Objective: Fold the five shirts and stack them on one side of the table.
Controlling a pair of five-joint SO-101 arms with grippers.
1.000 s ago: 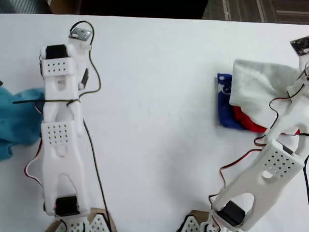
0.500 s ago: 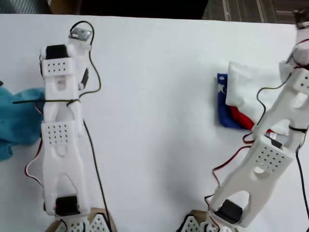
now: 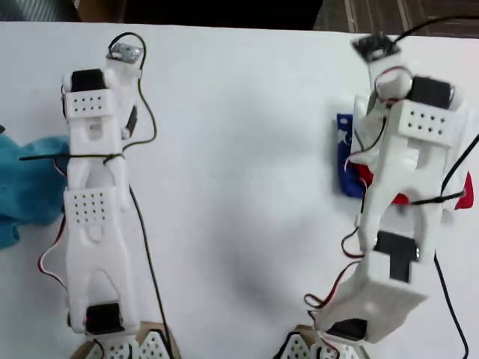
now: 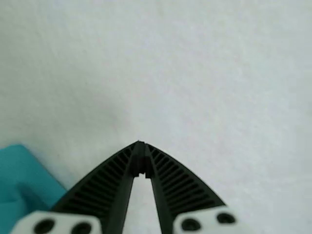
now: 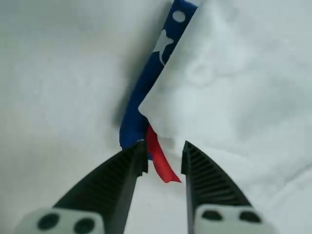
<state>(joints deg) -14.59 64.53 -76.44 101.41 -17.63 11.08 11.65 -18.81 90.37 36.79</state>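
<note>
**Stack on the right, teal shirt waiting on the left**

High view: the left arm (image 3: 93,202) lies stretched along the table (image 3: 239,149), and a crumpled teal shirt (image 3: 26,183) lies just beside it at the table's left edge. It looks unfolded, so it is probably the next garment to handle. The right arm (image 3: 408,172) reaches over the pile on the table's right side. The edge of a blue shirt (image 3: 346,161) and a strip of a red shirt (image 3: 364,178) peek out from under the arm. That side seems to be the one chosen for stacking.

Left wrist view: the left pincer (image 4: 140,151) is closed with its tips together and nothing between them. It hangs over bare table, and the teal shirt shows at one corner nearby. The arm looks parked out of the way.

Right wrist view: the right pincer (image 5: 164,148) is parted and holds nothing. It is poised above the corner of the pile. A white shirt (image 5: 243,87) lies on top, with the red one beneath it and the star-patterned blue one lowest. The red edge sticks out directly below the gap, perhaps so the corner can be tidied.
</note>
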